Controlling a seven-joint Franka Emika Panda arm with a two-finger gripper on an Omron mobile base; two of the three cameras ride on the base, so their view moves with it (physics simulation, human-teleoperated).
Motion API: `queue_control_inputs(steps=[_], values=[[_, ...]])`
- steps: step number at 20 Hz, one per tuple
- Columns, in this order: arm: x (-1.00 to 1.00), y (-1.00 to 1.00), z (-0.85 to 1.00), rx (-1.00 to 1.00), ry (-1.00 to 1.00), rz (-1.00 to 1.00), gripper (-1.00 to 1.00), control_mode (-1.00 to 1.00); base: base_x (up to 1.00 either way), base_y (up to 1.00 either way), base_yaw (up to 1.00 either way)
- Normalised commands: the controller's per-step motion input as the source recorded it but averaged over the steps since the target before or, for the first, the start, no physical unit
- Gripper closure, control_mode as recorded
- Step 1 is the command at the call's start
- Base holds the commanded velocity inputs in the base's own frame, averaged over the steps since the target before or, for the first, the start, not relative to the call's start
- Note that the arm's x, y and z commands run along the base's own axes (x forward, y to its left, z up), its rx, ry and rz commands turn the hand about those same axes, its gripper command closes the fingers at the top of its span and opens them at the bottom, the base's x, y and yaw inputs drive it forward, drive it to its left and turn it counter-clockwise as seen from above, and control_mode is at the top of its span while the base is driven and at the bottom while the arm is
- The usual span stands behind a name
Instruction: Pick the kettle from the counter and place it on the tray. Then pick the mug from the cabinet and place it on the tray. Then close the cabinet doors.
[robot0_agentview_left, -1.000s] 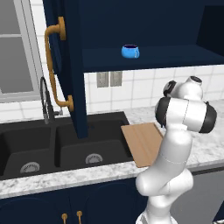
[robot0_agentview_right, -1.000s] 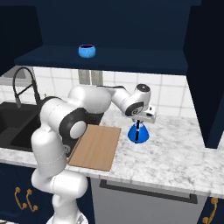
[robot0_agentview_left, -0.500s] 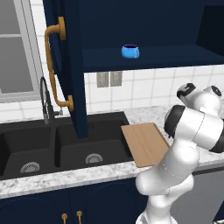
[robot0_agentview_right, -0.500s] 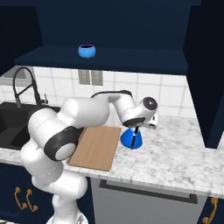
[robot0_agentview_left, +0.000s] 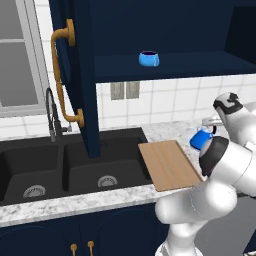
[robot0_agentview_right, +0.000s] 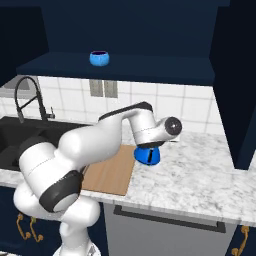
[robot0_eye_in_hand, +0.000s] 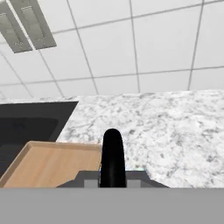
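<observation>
- Window (robot0_agentview_left: 17, 60): pale frame, far left of the left base view, above the sink.
- Faucet (robot0_agentview_left: 52, 117): dark, arched, spring-necked; stands behind the black double sink (robot0_agentview_left: 75, 167).
- Counter (robot0_agentview_right: 200, 170): white-and-grey speckled marble look, runs around the sink; white tiled wall behind it with a grey outlet plate (robot0_agentview_right: 102, 88).
- Base cabinets (robot0_agentview_left: 45, 240): navy, with small brass knobs (robot0_agentview_left: 90, 244) under the sink.
- Cabinet door (robot0_agentview_left: 75, 75): navy, swung open, long curved brass-orange handle (robot0_agentview_left: 64, 75) facing the room; it hides part of the wall behind.
- Cabinet (robot0_agentview_left: 170, 65): navy wall unit, open front, navy shelf.
- Mug (robot0_agentview_left: 149, 58): light blue, dark inside, upright on the shelf, alone.
- Tray (robot0_agentview_left: 167, 164): light-brown wooden board, flat on the counter just right of the sink, bare.
- Kettle (robot0_agentview_right: 147, 155): glossy blue cone; the right base view shows its base just beside the tray's right edge, whether resting on the counter or lifted off it cannot be told. The left base view shows most of the blue kettle, the arm's elbow covering the rest.
- Gripper (robot0_agentview_right: 149, 146): directly over the kettle; the hand view shows the black arched kettle handle (robot0_eye_in_hand: 113, 157) rising between the fingertips, tray to its left, counter beyond. Fingers appear clamped on that handle, though their pads are hidden.
- Dishwasher front (robot0_agentview_right: 165, 235): grey panel under the counter, right base view.
</observation>
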Motion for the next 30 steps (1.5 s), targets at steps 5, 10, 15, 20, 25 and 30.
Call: queue_control_inputs(steps=[5,10,15,20,25,30], values=[[-0.27,0.66,0.03,-0.07,-0.11,0.06,1.00,-1.00,0.00,0.00,0.00],[-0.15,0.86,0.00,-0.04,-0.05,0.02,1.00,-1.00,0.00,0.00,0.00],[0.00,0.92,-0.11,-0.05,-0.02,0.00,1.00,-1.00,0.00,0.00,0.00],[0.23,0.51,-0.23,-0.01,0.00,0.00,1.00,-1.00,0.00,0.00,0.00],[0.39,0.29,-0.25,0.00,0.00,0.00,1.00,-1.00,0.00,0.00,0.00],[0.35,0.23,-0.27,0.00,-0.02,0.00,1.00,-1.00,0.00,0.00,0.00]])
